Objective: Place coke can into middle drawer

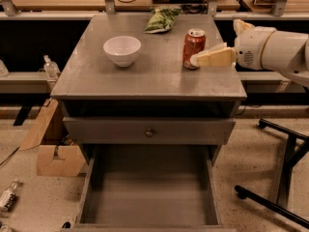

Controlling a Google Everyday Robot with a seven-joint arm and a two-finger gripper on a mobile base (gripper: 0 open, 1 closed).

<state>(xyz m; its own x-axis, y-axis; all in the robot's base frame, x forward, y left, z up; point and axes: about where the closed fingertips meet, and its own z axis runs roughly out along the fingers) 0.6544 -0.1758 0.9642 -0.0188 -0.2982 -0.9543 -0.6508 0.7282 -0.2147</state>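
Observation:
The coke can (192, 45), red-orange with a silver top, stands upright on the right part of the grey cabinet top (145, 76). My gripper (202, 56) reaches in from the right at can height, with its cream fingers (215, 58) open; the near one touches or overlaps the can's lower right side. The middle drawer (149, 197) is pulled out below the cabinet front, a deep grey tray with a bare floor.
A white bowl (122, 50) stands on the left of the top, and a green snack bag (161, 19) lies at the back. A shut drawer front with a round knob (149, 131) sits above the open drawer. Cardboard (53, 153) lies on the floor at left; black chair legs (285, 178) are at right.

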